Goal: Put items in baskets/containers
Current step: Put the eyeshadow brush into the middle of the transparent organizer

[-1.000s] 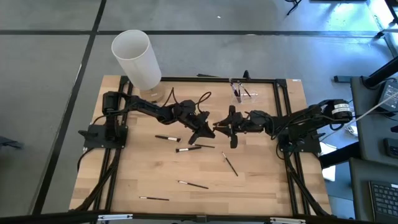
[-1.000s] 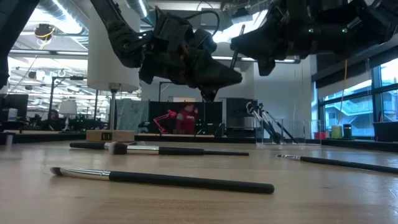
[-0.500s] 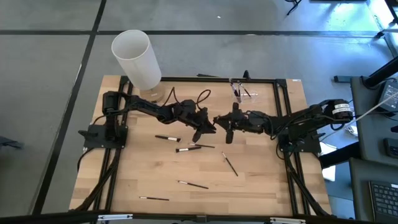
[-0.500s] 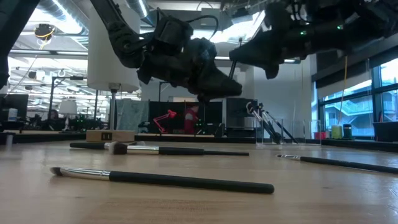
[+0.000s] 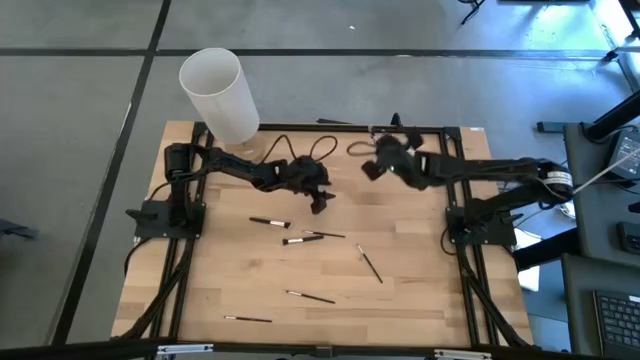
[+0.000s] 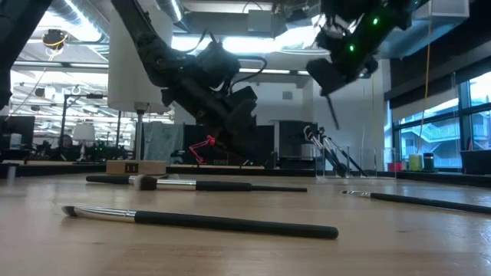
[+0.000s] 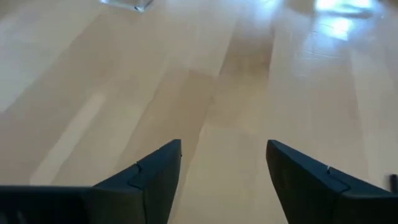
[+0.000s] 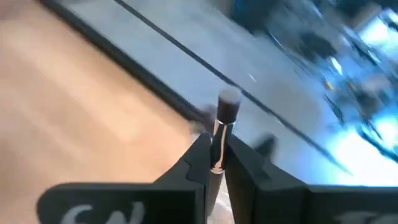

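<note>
My right gripper (image 5: 369,167) hangs high above the table's far middle, shut on a black-handled brush (image 8: 226,107) with a brown tuft. It is just left of the clear holder (image 5: 397,150), which has a few brushes leaning in it (image 6: 320,147). My left gripper (image 5: 319,203) stands open over bare wood (image 7: 224,146) near the table's middle, with nothing between its fingers. Several more brushes lie flat on the table: (image 5: 269,222), (image 5: 304,238), (image 5: 370,264), and others nearer the front (image 5: 310,296). My right gripper pinches the brush between its two fingers at the silver ferrule (image 8: 217,147), just under the tuft. The fingers lie across the brush. The tuft stands above the fingertips and the thin handle (image 6: 333,115) hangs below them, slightly slanted, lifted clear of the table.
A tall white cylinder (image 5: 214,92) stands at the table's far left corner. A black frame rail (image 5: 330,127) runs along the far edge behind the holder. Bare wood lies between the scattered brushes and toward the right edge.
Both grippers met at the table's middle over one brush. My left gripper has let go of it, drawn back a little toward the left and tipped down. My right gripper has kept the brush, swung toward the far edge and the clear holder, and turned its wrist.
</note>
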Available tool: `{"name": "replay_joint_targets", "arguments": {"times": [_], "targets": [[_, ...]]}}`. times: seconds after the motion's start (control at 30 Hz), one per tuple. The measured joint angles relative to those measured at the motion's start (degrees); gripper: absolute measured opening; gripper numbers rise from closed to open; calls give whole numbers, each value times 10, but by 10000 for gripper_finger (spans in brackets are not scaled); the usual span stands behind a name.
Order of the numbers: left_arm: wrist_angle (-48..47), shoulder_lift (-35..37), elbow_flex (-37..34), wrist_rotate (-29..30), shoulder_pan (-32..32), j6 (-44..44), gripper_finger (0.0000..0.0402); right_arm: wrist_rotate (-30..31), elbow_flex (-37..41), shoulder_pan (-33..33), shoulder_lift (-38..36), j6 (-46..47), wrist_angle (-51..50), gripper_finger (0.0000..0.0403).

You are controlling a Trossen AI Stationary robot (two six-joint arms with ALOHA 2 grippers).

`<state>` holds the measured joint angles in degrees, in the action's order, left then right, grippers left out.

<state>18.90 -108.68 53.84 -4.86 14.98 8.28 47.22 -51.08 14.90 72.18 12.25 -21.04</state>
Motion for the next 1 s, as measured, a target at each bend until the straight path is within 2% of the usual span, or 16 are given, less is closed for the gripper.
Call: {"name": "replay_joint_targets", "arguments": {"times": [0.17,0.4,0.6,0.9,1.0], "targets": [[-8,0,0,-4,2,10,235,-29,0,72,8,8,-26,41],[-8,0,0,-4,2,10,235,-45,0,137,42,11,-28,49],[-10,0,0,-7,2,-11,235,-110,0,153,74,22,-37,50],[-37,1,0,10,2,-45,235,-117,0,153,87,1,-32,51],[-37,1,0,12,2,-46,235,-140,0,153,87,-7,-26,52]]}}
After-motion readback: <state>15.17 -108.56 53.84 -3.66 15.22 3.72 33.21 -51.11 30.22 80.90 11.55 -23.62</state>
